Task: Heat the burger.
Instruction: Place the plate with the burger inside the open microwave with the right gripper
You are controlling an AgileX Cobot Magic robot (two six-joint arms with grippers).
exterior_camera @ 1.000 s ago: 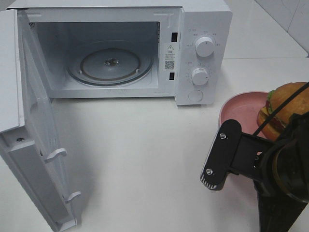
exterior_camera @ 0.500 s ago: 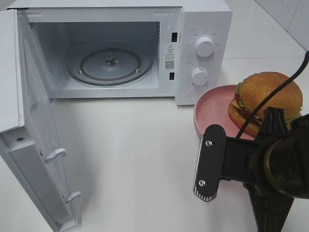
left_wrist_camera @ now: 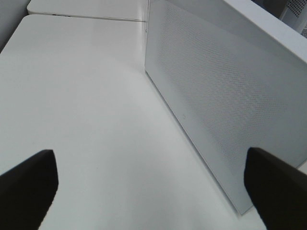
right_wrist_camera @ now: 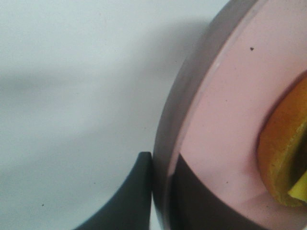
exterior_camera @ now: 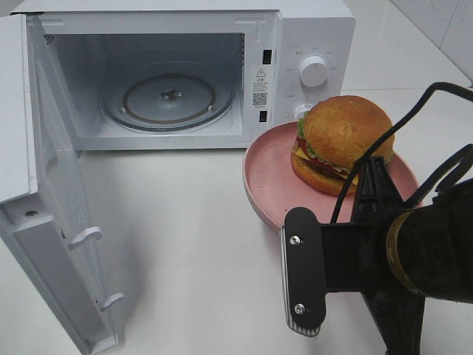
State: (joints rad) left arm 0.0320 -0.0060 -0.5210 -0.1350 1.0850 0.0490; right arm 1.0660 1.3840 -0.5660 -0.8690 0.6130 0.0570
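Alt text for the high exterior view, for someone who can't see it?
The right arm holds a pink plate carrying the burger in front of the white microwave, whose door stands open on a bare glass turntable.

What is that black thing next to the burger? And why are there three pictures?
The black thing is a robot arm. This robot has two arms, and each ends in a gripper, a pincer that works like two fingers.

The big picture comes from a camera up high, looking down at the white table. There you see a microwave with its door swung open and a bare glass turntable inside.

The other two pictures come from little cameras on the robot's wrists. The right wrist camera looks very closely at the right gripper, which is shut on the rim of a pink plate. The burger sits on that plate. The left wrist camera shows the left gripper open and holding nothing, beside the microwave door.

The job is to heat the burger, which is not in the microwave yet.
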